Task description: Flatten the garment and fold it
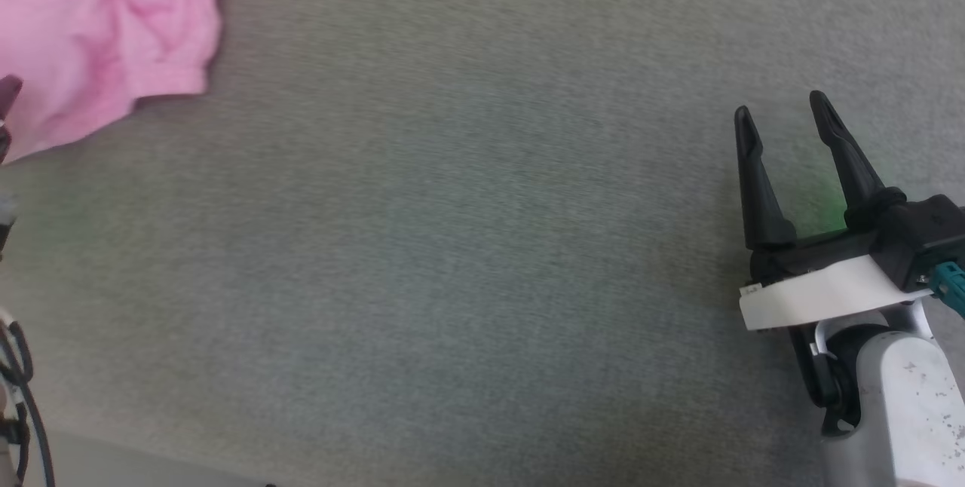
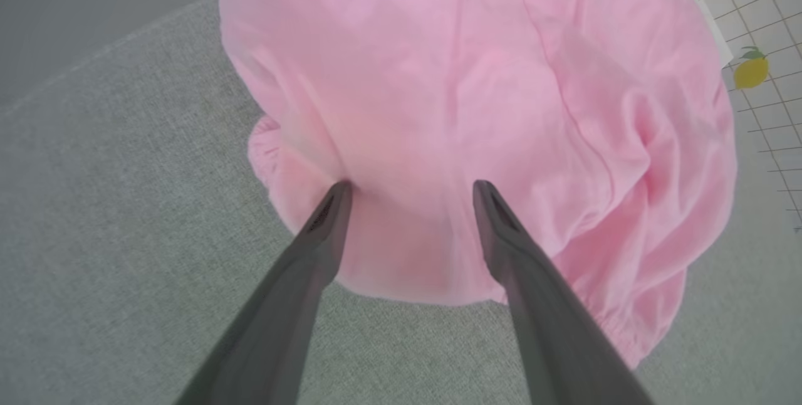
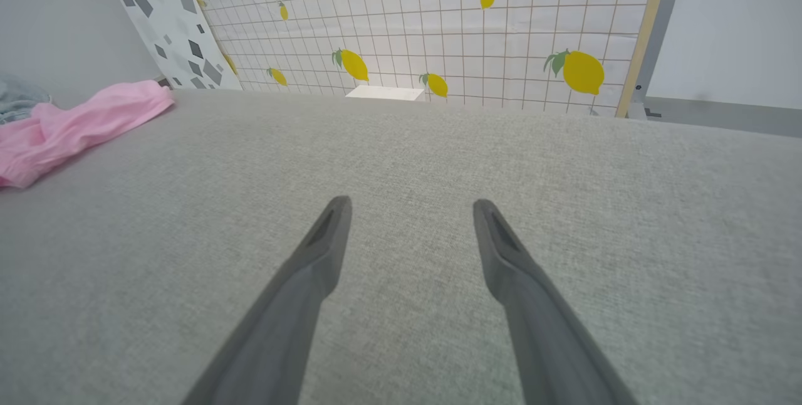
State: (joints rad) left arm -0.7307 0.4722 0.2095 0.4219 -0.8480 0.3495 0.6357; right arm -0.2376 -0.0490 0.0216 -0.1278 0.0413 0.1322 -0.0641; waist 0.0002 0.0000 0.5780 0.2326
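- The left gripper (image 2: pixel 410 189) has its two long dark fingers (image 2: pixel 313 254) spread wide apart.
- Nothing is pinched between those fingers. They hold nothing.
- In the left wrist view, both finger tips sit right over the garment (image 2: pixel 476 110), near its closest edge. I cannot tell if the tips press on the cloth or just hang above it.
- The garment is a pair of soft pink shorts. It is lumpy and full of wrinkles, not flat.
- One bunched, stretchy edge (image 2: pixel 266 157) of the shorts shows just past the tip of the finger on that view's left side.
- The shorts lie on a big grey cloth table top (image 1: pixel 452 246).
- In the head view the shorts are in the far left corner of the table.
- The right gripper (image 1: pixel 780 104) is over on the right side, well apart from the shorts.
- Its fingers (image 3: pixel 520 267) are wide apart too, and they hold nothing.
- There is just bare grey table under and between the right fingers. They do not touch it.
- In the right wrist view the pink shorts are far off to the left.
- Behind the table stands a white sheet with yellow lemons (image 3: pixel 438 22) and a grid of lines.
- A small white box (image 3: pixel 384 93) sits at the far edge of the table, in front of that sheet.
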